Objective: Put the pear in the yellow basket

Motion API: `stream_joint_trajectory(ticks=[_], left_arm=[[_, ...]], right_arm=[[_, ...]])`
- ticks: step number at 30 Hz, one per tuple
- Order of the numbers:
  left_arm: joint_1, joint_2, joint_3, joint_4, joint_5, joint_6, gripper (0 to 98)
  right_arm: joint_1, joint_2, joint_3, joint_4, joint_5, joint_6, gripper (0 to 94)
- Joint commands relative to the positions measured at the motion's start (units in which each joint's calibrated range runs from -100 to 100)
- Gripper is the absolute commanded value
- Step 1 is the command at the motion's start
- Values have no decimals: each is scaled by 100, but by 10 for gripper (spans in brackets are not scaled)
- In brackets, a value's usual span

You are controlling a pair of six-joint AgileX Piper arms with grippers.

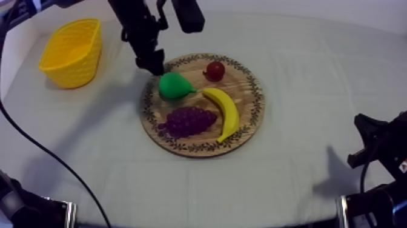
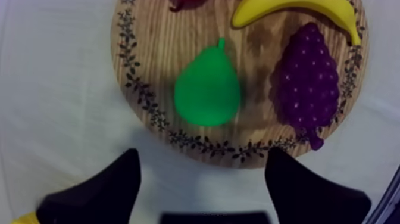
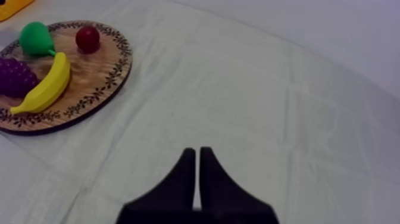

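Left gripper (image 1: 151, 63): two black fingers (image 2: 116, 182) spread wide, nothing between them, nothing held. It hangs at the far left rim of the round wooden board (image 1: 257, 114), just beside the pear (image 1: 172, 86). In the left wrist view the fingertips stand over the cloth at the board's patterned edge, short of the pear and not around it. Pear: green, lying on its side on the board's left part, stalk pointing toward the banana (image 1: 225, 109), rounded end toward the left gripper. Bunch of grapes (image 1: 188, 121): purple, on the board, near the pear on the side toward the camera. Banana: yellow, curved along the right of the grapes. Small red fruit (image 1: 214, 70): at the board's far edge, apart from the pear. Yellow basket (image 1: 71, 51): upright on the grey-white cloth (image 1: 303, 73) at the far left, well apart from the board. Right gripper (image 3: 197, 154): fingers pressed together as a narrow wedge, holding nothing, low over bare cloth, well apart from the board.
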Motion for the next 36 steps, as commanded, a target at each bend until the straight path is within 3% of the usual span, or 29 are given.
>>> stream_joint_trajectory(ticks=[1, 27, 31, 36], left_arm=[[-4, 205, 9, -9, -23, 0, 780], [59, 2020, -910, 45, -134, -26, 756], [54, 2205, -971, 48, -139, 70, 706], [48, 2372, -1091, 71, -158, 167, 576]], right_arm=[[-3, -4, -5, -1, 4, 9, 4], [-3, -4, -5, -1, 4, 10, 4], [-3, -4, -5, -1, 4, 10, 4], [-3, -4, -5, -1, 4, 10, 4]])
